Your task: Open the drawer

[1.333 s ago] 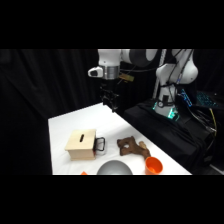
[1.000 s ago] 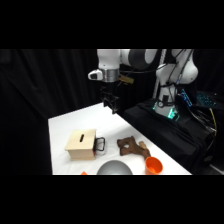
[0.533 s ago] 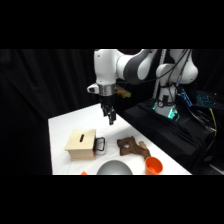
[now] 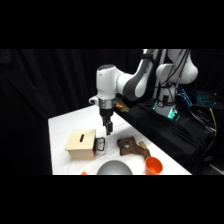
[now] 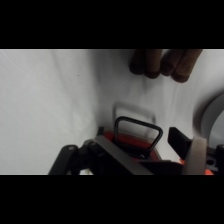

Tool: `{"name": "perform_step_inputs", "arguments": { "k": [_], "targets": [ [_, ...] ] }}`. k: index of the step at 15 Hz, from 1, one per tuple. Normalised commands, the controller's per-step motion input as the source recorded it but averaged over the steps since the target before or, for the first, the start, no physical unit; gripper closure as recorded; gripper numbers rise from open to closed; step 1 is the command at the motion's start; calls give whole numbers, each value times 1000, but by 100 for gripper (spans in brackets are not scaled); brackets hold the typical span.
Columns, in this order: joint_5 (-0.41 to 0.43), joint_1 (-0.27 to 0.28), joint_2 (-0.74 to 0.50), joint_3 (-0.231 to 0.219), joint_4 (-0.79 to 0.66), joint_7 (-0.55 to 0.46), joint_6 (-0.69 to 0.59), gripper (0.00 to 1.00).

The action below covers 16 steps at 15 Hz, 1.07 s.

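Observation:
The drawer is in the pale wooden box with a slotted top, at the table's front left. It looks shut. Its black wire loop handle sticks out of the box's right face. My gripper points down just above and to the right of that handle, close to it. In the wrist view the handle lies low in the middle, between my two dark fingers. The gripper is open with nothing in it.
A dark brown stuffed toy animal lies right of the handle and shows at the wrist view's top. An orange cup and a grey bowl sit at the front edge. Dark equipment borders the table's right side.
The arm has swung left and come down from above the table's back, bringing the gripper next to the drawer's handle. The box and other objects have not moved.

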Motion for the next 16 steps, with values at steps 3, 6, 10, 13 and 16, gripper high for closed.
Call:
{"name": "perform_step_inputs", "arguments": {
  "k": [3, 6, 10, 13, 16],
  "targets": [
    [-52, 164, 157, -136, -35, 301, 461, 0],
    [-62, 201, 152, -211, 7, 258, 372, 0],
    [-73, 242, 169, -282, 71, 242, 304, 0],
    [3, 193, 174, -230, 150, 150, 182, 0],
    [40, 157, 144, -155, 148, 101, 121, 0]
  ]
}}
